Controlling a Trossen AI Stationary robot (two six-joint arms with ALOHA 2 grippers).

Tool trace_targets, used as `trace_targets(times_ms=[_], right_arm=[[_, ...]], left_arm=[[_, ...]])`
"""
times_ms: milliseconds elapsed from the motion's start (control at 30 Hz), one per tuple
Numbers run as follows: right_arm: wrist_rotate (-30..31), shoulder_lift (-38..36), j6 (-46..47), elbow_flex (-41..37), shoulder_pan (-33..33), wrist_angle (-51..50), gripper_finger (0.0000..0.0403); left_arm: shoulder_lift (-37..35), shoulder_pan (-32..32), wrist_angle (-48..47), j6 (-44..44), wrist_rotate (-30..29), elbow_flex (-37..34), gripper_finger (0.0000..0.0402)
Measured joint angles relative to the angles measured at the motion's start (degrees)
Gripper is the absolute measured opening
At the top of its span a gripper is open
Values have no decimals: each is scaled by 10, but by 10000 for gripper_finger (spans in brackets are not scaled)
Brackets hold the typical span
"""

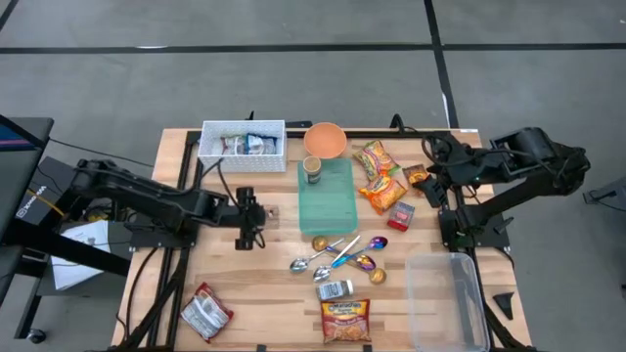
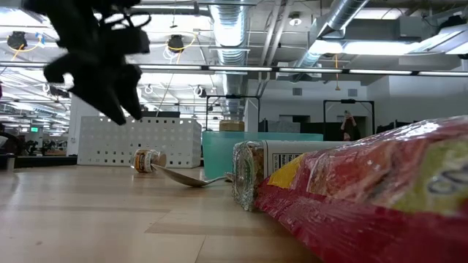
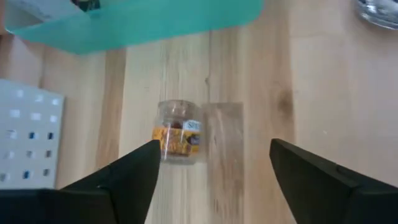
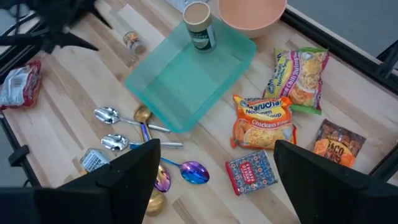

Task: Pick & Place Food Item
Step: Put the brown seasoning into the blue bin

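The left gripper (image 1: 250,223) hangs above the wooden surface (image 1: 269,293) with its two dark fingers (image 3: 127,177) spread wide and nothing between them. Directly beyond the fingertips, in the left wrist view, a small clear glass jar with a yellow label (image 3: 178,140) lies on its side on the bare wood. It is apart from both fingers and sits nearer one of them than the middle of the gap. Its long axis seems to run roughly along the line in which the fingers point, lid end toward the teal plastic tray (image 1: 327,198), though the blur leaves this uncertain. In the low view the same jar lies on the wood just below and beside the raised gripper, next to the bowl of a metal spoon (image 2: 183,177).

In my judgement the jar is the food item in hand, and the left arm is far the nearer. The fingers would have to come down and shift slightly sideways to straddle it.

The right gripper (image 1: 427,186) waits above the far right of the surface, fingers (image 4: 118,180) spread and empty, over the noodle packets (image 1: 380,191).
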Motion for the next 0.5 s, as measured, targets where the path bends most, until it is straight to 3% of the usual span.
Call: trace_targets(times_ms=[200,500], right_arm=[[0,1,7,0,0,0,309],[-2,1,21,0,0,4,309]], left_arm=[[0,58,96,43,23,-60,313],[3,131,198,87,75,-132,301]])
